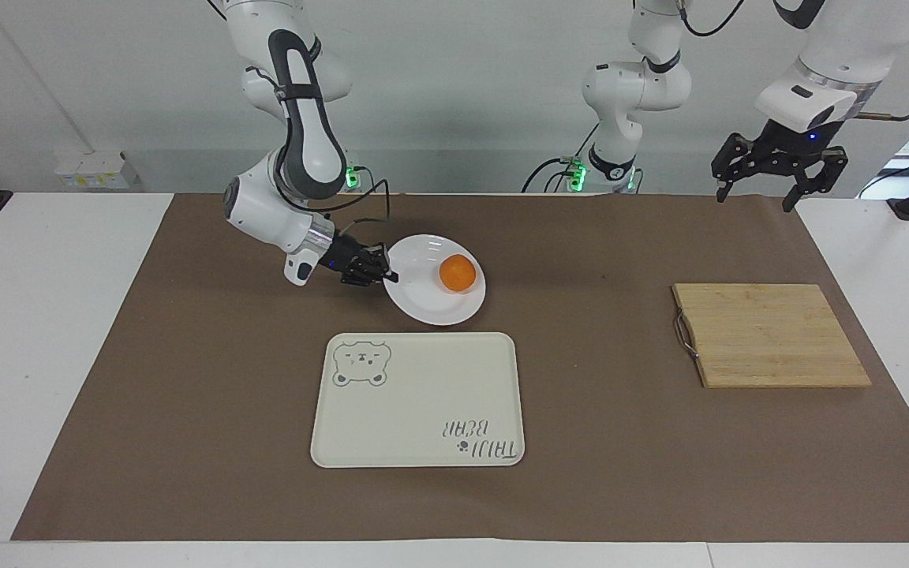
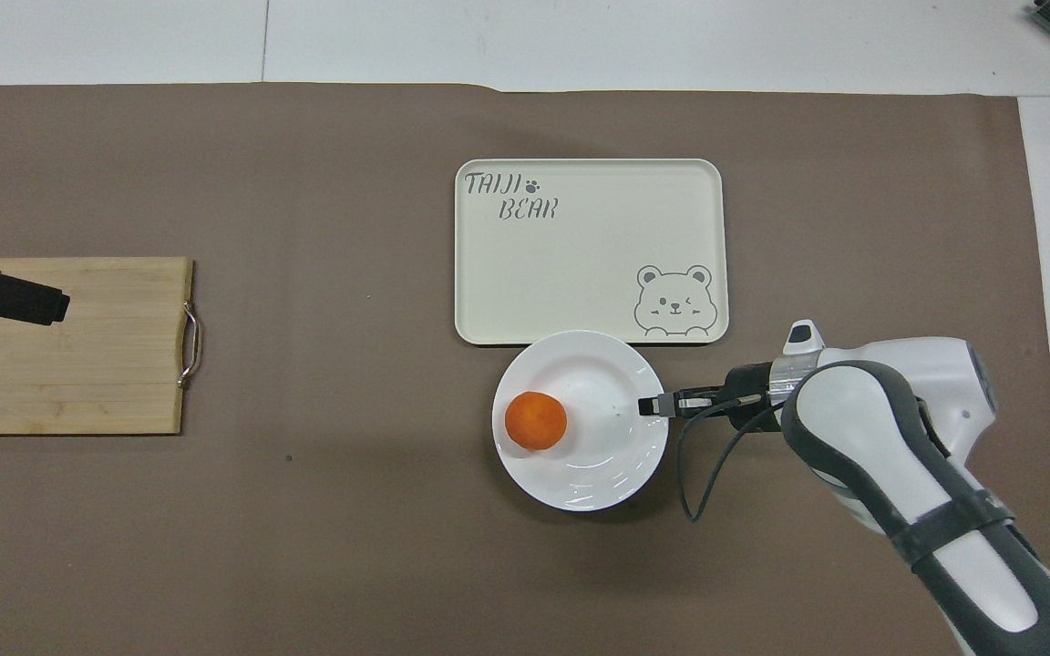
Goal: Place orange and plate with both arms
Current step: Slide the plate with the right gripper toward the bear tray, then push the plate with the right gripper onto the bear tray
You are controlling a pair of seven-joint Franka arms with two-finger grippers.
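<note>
The right pincer (image 1: 388,275) pinches the plate (image 1: 431,308) by its rim at the right arm's end, the plate tilted, the orange (image 1: 457,273) on it. Its farther rim overlaps the tray (image 1: 415,402) edge in the overhead view. The left pincer (image 1: 778,170) waits spread wide over the board (image 1: 770,335); bare worktop (image 1: 596,315) lies between.

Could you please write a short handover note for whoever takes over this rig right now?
Right gripper: shut on the rim of the plate, which it holds tilted, at the end toward the right arm.
Left gripper: open, waiting above the left arm's end of the table, over the cutting board.
Orange: on the plate, toward its low edge.
Tray: bare, beside the plate, farther from the robots.
Done: orange on plate, plate gripped.
Left, presumably: set the plate on the tray without the orange rolling off, then release.
</note>
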